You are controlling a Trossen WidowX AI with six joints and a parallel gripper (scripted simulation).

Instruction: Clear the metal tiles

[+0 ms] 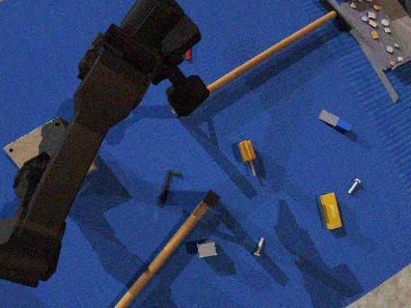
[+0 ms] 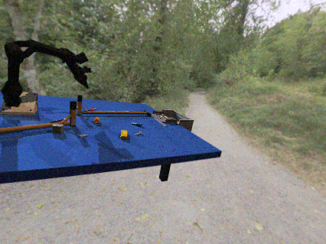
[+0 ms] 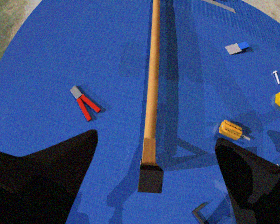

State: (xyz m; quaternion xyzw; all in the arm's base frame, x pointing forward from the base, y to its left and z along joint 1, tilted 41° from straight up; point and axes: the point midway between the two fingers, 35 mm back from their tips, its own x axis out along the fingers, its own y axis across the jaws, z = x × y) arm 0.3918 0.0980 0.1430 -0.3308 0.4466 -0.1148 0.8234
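Observation:
The long scraper (image 1: 272, 52) (image 2: 122, 112) (image 3: 153, 75) lies on the blue table. Its wide blade is across the near end of the steel plate (image 1: 379, 45); its near end has an upright black-capped grip (image 2: 79, 99) (image 3: 151, 177). Several white and orange tiles (image 1: 371, 14) lie scattered on the plate. The catch box (image 2: 187, 125) is at the plate's far end; its inside is hidden. My gripper (image 3: 159, 140) (image 2: 87, 82) is open and empty, above the scraper's near end, with the handle running between the fingertips in the wrist view. In the top view the arm hides the grip.
A second wooden-handled tool (image 1: 169, 248) (image 2: 30, 128) with an upright end lies nearer the front. Red pliers (image 3: 82, 102), an orange screwdriver (image 1: 247, 151) (image 3: 230, 129), a hex key (image 1: 166, 187), a grey block (image 1: 206, 248), a yellow block (image 1: 331, 210) and two bolts lie about.

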